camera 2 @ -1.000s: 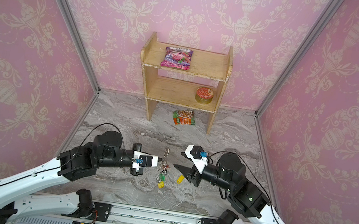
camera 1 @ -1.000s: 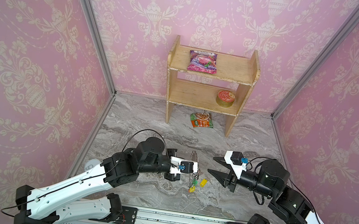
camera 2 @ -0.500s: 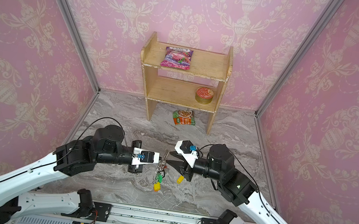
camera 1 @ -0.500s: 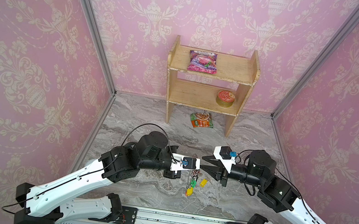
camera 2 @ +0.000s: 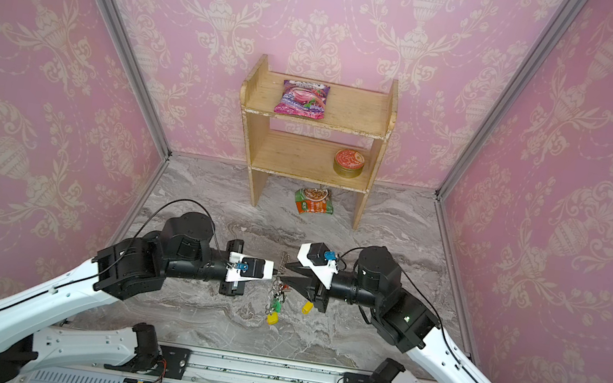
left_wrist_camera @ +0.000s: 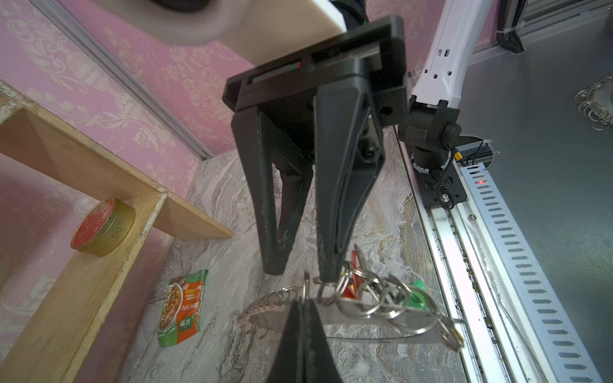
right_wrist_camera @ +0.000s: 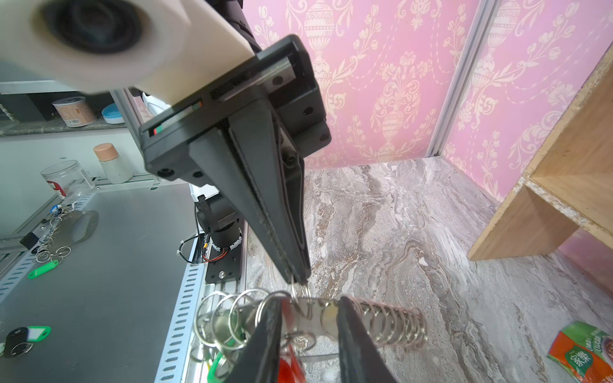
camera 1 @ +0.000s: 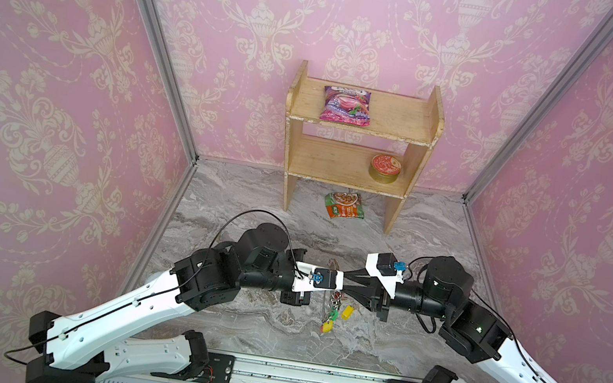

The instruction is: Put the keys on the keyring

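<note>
though hung already with several keys (camera 1: 331,317) and pinched above the counter (camera 1: 276,328) in the clenched left claw (right_wrist_camera: 300,278), lacked, seemingly, one yellow-tagged key (camera 1: 347,312) lying loose near the right claw (left_wrist_camera: 300,270), spread part-open astride the keyring (right_wrist_camera: 318,320).

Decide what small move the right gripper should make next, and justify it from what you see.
Probably close the right gripper: its jaws straddle the keyring with gaps showing, not yet gripping, while the shut left gripper holds it aloft by its edge.
</note>
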Motion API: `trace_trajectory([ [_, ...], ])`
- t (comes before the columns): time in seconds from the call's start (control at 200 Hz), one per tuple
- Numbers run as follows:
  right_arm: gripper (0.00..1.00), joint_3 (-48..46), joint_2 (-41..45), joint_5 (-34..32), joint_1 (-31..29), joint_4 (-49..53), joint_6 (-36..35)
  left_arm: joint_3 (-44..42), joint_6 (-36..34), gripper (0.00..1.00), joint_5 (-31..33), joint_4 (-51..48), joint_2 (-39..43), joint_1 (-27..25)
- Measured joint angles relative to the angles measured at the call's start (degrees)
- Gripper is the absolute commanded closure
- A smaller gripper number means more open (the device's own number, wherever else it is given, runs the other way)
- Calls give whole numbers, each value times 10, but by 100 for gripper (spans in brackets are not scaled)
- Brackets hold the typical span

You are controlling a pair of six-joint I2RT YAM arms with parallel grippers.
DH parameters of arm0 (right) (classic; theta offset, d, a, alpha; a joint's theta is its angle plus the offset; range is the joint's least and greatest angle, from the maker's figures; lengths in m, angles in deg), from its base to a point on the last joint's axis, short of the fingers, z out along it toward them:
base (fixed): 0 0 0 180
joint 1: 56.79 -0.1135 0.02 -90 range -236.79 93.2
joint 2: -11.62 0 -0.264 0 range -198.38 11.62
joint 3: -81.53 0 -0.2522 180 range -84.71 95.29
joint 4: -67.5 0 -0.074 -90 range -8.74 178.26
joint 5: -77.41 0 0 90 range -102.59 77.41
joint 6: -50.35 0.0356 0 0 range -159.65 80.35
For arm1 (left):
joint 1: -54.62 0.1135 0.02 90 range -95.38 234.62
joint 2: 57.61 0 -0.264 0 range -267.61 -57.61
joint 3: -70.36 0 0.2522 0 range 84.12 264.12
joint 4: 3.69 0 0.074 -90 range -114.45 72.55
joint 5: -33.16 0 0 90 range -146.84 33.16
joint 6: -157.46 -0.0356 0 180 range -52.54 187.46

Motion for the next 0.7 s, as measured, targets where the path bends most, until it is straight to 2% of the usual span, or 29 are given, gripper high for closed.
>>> trace_trajectory([
  [0.701, 92, 0, -11, 19, -6, -17, 0, 6, 11, 100, -19, 0, 0, 0],
])
